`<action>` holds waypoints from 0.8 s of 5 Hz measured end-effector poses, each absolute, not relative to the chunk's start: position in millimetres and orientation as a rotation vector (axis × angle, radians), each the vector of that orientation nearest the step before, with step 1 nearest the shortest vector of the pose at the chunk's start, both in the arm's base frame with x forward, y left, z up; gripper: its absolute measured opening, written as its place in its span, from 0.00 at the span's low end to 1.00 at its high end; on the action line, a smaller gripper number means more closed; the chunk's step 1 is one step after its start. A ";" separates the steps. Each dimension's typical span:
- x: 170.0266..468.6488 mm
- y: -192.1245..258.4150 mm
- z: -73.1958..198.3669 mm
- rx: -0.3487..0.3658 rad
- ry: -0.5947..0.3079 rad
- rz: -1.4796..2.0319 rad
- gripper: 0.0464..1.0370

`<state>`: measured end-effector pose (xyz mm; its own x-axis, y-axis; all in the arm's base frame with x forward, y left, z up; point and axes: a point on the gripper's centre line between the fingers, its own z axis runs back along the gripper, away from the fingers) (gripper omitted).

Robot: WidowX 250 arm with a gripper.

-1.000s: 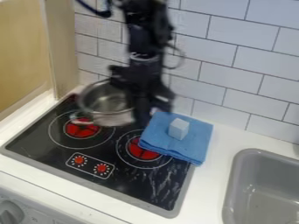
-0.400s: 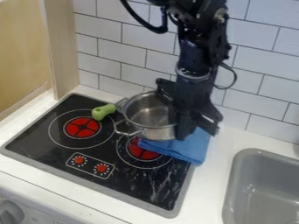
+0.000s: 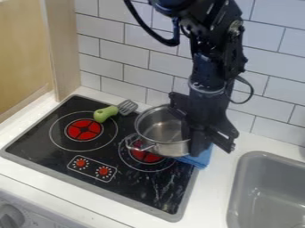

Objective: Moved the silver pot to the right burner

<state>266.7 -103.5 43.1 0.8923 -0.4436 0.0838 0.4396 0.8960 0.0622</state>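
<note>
The gripper [image 3: 195, 143] is at the right side of the silver pot, shut on its right wall. The silver pot [image 3: 159, 132] hangs over the back part of the right burner [image 3: 143, 153] and the left part of the blue cloth, its loop handle pointing to the front left. Red parts of the burner show below and beside the pot. Whether the pot's base touches anything cannot be told. The arm hides part of the pot's right side.
A folded blue cloth [image 3: 202, 158] lies under the pot and gripper. Behind the left burner [image 3: 84, 129] is a green-handled spatula [image 3: 106, 113]. Two red knobs are at the stove's front; a grey sink [image 3: 268, 191] is at the right, a tiled wall behind.
Gripper and pot have moved right together from behind the left burner, lately also forward. The spatula has come into sight, and the white block on the cloth is now hidden.
</note>
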 end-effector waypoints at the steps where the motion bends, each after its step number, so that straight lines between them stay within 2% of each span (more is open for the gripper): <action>1: 254.0 -98.3 42.6 0.042 -0.084 -0.450 0.02; 4: 238.3 -102.7 38.0 0.011 -0.083 -0.455 0.02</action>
<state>238.3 -102.7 38.0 0.8948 -0.4398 0.0776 0.4388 0.8981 0.0295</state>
